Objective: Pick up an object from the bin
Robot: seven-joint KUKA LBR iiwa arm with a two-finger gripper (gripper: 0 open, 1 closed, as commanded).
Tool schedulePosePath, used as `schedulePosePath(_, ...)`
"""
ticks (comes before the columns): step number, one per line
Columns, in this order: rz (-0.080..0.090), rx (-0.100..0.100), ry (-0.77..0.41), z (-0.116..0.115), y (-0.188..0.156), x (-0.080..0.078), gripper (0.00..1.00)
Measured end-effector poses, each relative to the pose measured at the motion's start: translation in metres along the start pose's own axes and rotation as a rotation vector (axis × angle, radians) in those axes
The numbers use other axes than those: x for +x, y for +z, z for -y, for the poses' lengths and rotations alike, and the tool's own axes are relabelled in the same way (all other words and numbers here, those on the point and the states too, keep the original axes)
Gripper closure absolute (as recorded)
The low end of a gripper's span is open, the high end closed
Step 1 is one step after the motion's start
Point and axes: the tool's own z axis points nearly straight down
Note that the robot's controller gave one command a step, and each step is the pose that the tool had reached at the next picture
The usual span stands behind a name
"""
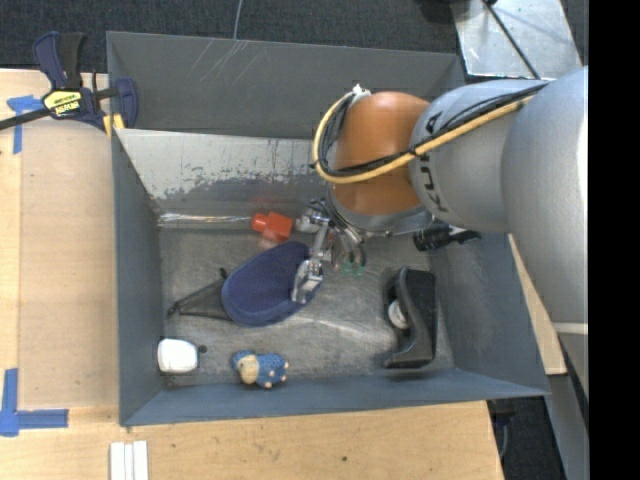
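Note:
My gripper (308, 280) hangs under the orange cover, near the middle of the bin, and comes down at the right edge of a dark blue rounded thing (258, 286). That thing looks like a soft cap or pad, and a thin black pointed part sticks out to its left. Whether the gripper touches it I cannot tell. A small orange-red piece (271, 226) lies just behind and left of the gripper, by the back wall.
A black angular tool (414, 316) with a pale round patch lies at the right side of the bin floor. A white rounded block (177, 356) and a small blue and yellow toy figure (262, 369) lie along the front wall. The arm covers the bin's back right.

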Motion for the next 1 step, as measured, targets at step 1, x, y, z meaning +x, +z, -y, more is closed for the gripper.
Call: schedulePosePath(1,-0.004,0.000,0.002,0.0001,0.0011,0.0007,1.00)
